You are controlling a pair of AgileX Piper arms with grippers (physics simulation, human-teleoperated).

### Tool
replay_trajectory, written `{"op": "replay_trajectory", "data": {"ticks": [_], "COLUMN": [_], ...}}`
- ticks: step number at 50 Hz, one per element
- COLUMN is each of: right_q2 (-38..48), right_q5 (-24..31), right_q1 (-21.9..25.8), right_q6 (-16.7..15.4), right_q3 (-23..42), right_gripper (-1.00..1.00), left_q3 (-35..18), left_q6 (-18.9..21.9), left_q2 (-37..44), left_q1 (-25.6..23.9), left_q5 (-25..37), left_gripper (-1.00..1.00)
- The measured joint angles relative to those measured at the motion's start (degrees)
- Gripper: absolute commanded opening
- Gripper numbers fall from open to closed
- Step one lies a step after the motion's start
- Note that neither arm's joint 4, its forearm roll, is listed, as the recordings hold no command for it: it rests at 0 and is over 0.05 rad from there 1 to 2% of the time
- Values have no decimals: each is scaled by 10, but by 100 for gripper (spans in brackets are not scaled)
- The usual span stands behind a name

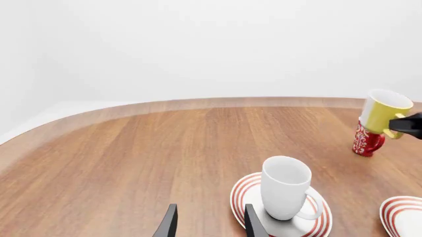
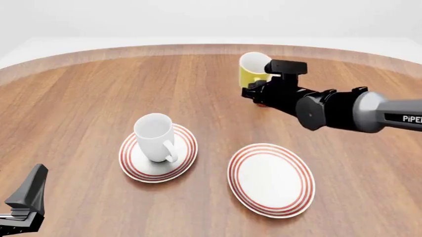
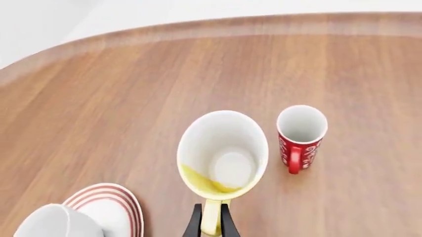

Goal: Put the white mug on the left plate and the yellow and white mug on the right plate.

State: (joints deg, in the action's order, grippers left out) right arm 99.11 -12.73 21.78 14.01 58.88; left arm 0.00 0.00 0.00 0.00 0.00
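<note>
Already the white mug (image 2: 154, 137) sits on the left plate (image 2: 186, 159); right gripper (image 3: 210, 223), clamped on the yellow mug's (image 2: 251, 68) handle, must carry it toward six o'clock onto the right plate (image 2: 271, 179); left gripper (image 1: 208, 222) hangs apart.

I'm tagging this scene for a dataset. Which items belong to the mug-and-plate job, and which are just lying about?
Job items:
white mug, standing on the left plate
yellow and white mug, held by the right gripper
right plate, bare

Lying about:
red patterned cup on the wooden table
</note>
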Motion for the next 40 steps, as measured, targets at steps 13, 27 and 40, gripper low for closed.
{"op": "replay_trajectory", "data": {"ticks": [13,27,40], "right_q2": [-66,-131,-191], "right_q5": [-3,-2,7], "right_q1": [0,1,5], "right_q6": [-3,-9,-13], "right_q3": [-59,-116,-164], "right_gripper": [-100,-100,-100], "left_q3": [0,0,0], "left_q6": [0,0,0], "left_q2": [0,0,0], "left_q1": [0,0,0], "left_q5": [0,0,0], "left_gripper": [100,100,100]}}
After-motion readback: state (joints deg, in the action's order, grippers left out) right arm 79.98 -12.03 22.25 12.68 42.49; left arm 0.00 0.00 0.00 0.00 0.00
